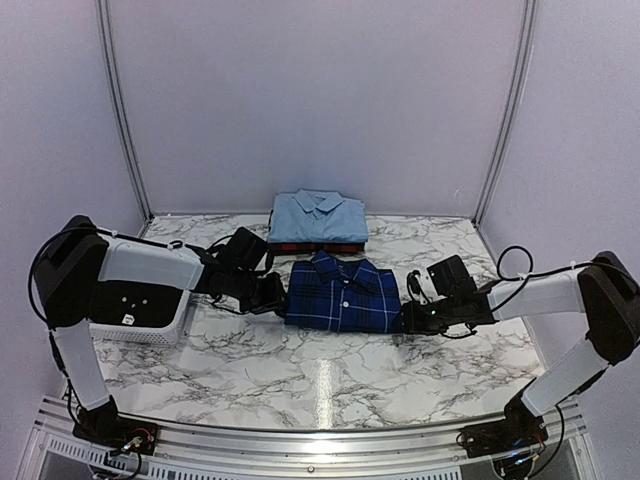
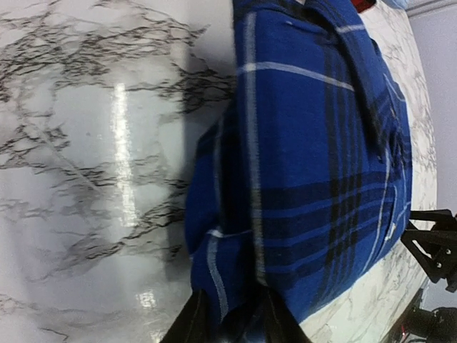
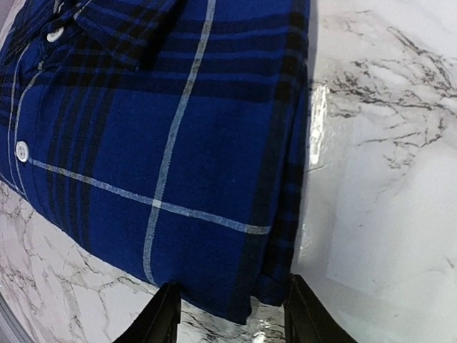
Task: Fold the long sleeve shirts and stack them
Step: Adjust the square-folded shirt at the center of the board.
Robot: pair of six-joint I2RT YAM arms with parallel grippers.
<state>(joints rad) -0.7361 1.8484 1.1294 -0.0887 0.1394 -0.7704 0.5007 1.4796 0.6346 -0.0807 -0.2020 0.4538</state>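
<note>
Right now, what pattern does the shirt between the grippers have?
Blue plaid with thin white lines; the shirt shows best from the right wrist.

arms reach low inward, left end effector point(image 1: 272, 295) facing right end effector point(image 1: 410, 318).

Bare table point(image 1: 330, 390) open in front of plaid shirt point(image 1: 340, 293); shirt stack point(image 1: 318, 218) close behind, basket point(image 1: 150, 325) left.

Navy plaid shirt point(image 1: 342, 293) matt woven cloth, tbl point(image 1: 330, 385) glossy marble-look.
</note>
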